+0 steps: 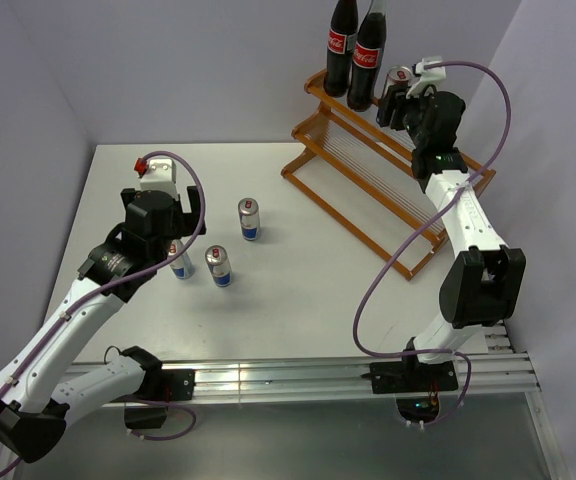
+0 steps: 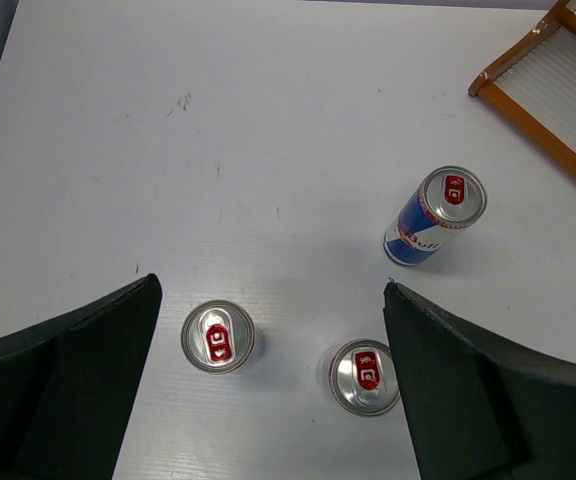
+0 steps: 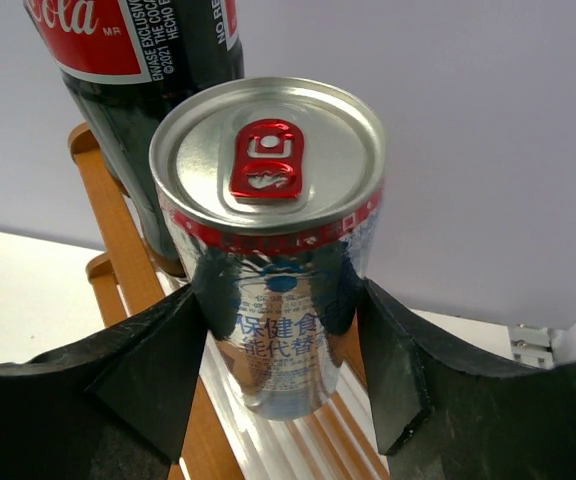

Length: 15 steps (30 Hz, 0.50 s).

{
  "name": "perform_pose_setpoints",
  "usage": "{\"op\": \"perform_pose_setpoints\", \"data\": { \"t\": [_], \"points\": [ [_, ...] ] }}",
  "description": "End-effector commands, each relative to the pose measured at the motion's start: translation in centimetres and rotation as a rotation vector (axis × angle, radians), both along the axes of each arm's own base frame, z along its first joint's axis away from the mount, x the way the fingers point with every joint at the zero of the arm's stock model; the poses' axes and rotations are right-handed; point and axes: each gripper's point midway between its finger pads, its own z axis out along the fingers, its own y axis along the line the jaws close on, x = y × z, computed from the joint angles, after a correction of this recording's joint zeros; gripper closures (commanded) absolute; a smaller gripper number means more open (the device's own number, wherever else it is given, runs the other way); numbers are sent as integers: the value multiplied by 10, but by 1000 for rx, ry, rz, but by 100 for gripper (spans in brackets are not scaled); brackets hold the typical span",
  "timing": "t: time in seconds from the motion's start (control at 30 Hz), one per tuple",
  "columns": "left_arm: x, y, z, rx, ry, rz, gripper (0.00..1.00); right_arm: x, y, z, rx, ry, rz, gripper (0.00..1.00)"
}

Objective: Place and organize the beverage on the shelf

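Two dark cola bottles point(image 1: 342, 45) point(image 1: 366, 60) stand at the far end of the shelf point(image 1: 368, 190), an orange-brown stepped rack of pale rods. My right gripper point(image 3: 283, 290) is letting go of a silver-blue can point(image 3: 268, 200), upright on the rods right beside a bottle point(image 3: 138, 60). On the table stand three more cans point(image 2: 218, 337) point(image 2: 365, 376) point(image 2: 436, 213). High over the two nearest cans hovers my left gripper point(image 2: 270, 285), open, with nothing held.
The shelf's wooden end point(image 2: 538, 110) reaches into the top right of the left wrist view. The purple wall stands close behind the shelf and the bottles. The right arm's cable point(image 1: 488, 90) loops above the shelf.
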Motion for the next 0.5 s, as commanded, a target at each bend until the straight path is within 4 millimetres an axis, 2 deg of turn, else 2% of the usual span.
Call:
{"op": "perform_pose_setpoints", "data": {
  "t": [0.0, 0.1, 0.37, 0.47],
  "points": [
    [1, -1, 11, -14, -43, -14, 1, -11, -7, 65, 13, -167, -29, 31],
    [0, -1, 11, -14, -43, -15, 1, -14, -11, 70, 11, -172, -48, 0],
    [1, 0, 11, -14, -40, -7, 0, -28, -17, 82, 14, -191, -86, 0],
    [3, 1, 9, -11, -30, 9, 1, -41, -27, 88, 56, -159, -142, 0]
  ]
}}
